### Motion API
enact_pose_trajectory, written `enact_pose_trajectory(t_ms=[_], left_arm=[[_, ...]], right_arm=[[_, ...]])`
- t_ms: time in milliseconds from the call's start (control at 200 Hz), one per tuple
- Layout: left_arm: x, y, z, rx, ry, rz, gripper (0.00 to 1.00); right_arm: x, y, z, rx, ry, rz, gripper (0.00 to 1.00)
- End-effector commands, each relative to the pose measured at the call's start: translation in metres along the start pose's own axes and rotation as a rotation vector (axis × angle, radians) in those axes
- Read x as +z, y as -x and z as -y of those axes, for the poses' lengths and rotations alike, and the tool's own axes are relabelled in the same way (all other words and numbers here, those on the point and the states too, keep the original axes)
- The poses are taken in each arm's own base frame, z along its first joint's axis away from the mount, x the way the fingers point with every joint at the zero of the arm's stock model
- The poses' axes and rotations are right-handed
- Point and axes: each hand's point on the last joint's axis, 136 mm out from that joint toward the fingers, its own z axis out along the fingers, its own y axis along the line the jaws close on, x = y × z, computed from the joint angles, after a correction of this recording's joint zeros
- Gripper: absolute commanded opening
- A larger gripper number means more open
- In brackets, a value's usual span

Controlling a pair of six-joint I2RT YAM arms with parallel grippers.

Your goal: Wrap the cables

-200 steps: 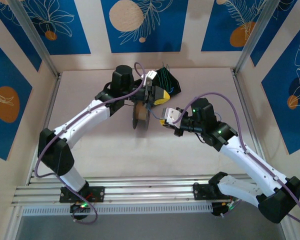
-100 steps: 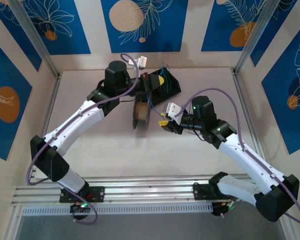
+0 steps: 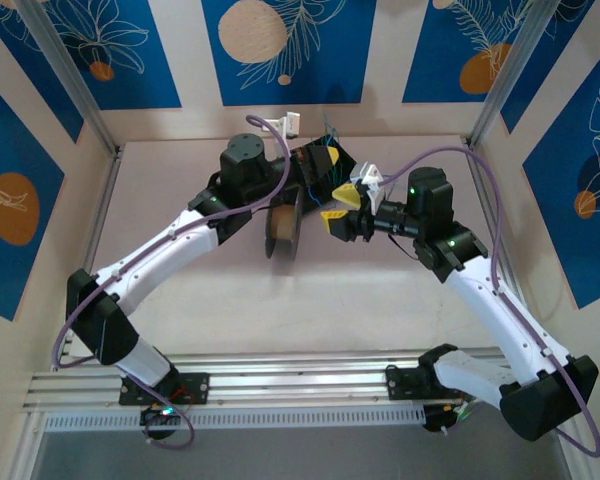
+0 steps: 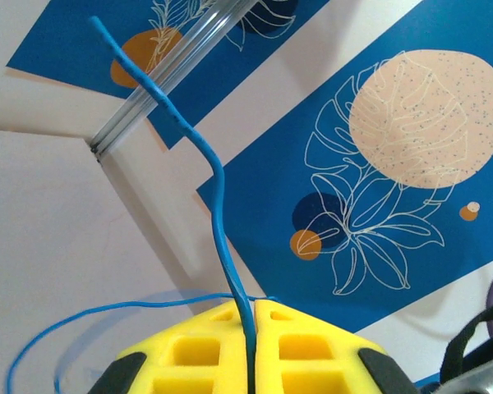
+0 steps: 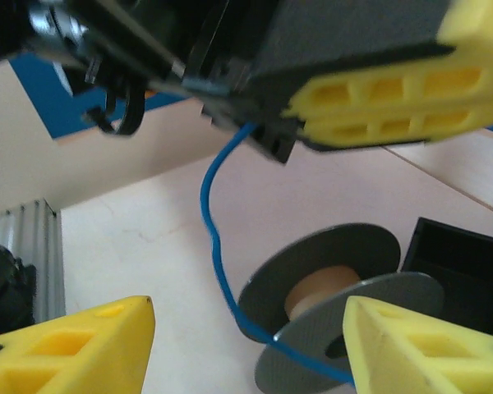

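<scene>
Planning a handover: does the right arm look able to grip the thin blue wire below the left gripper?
Likely yes: the right gripper has open jaws, and the thin blue wire runs unobstructed ahead between them.

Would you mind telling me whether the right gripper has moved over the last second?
Yes. The right gripper has moved farther from the arm bases, closer to the black tray at the back of the table; the spool has stayed put.
</scene>
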Motion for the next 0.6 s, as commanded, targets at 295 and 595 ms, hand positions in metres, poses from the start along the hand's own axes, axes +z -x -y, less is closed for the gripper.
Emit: enact_pose_trajectory(t_ms=[295,595], left_arm=[[0.014,-0.005,0.010,0.005,-0.043,0.038,0.00],[0.000,-0.001,0.011,-0.002,-0.016,0.039,0.66]], right_arm=[[0.020,0.017,-0.013,0.086,0.131,0.015,0.31],[0.017,-0.005,-0.012,0.024,0.101,-0.023,0.00]])
